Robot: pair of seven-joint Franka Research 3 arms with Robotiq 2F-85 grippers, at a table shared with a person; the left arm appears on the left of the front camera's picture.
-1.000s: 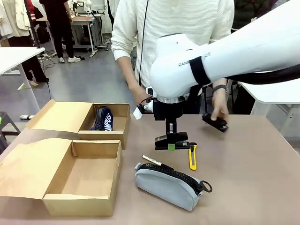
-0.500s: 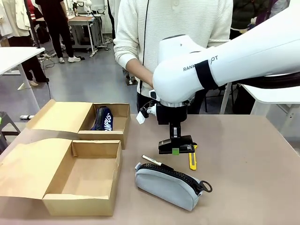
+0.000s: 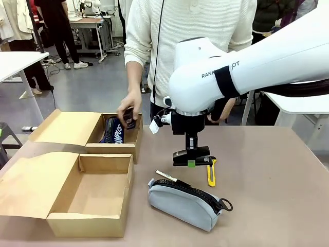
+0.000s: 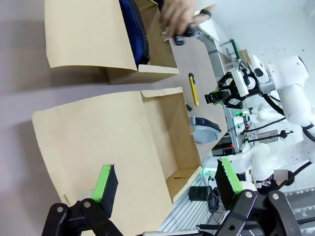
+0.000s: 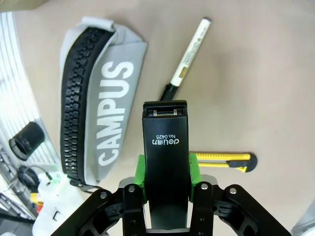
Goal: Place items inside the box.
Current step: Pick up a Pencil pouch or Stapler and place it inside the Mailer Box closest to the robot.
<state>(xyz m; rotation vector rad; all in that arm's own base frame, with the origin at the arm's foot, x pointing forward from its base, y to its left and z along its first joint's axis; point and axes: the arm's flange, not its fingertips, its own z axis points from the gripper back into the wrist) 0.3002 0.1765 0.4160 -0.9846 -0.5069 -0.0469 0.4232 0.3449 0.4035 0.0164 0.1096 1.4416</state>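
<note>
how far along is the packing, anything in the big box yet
Only a blue pouch looks packed, in the smaller box: the big box shows a bare floor. In hand: the right tool is shut on a black stapler above the table, and the person's hand holds a small black item over the smaller box. Left on the table: grey pouch, white marker, yellow knife.

The stapler (image 5: pixel 165 157) is black, pouch (image 3: pixel 180 207) grey, knife (image 3: pixel 211 176) yellow.

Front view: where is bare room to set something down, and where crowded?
Free: the near box's bare floor; the table right of the yellow knife and grey pouch. Crowded: marker, knife and pouch under the right gripper; the far box, with blue pouch and hand.
</note>
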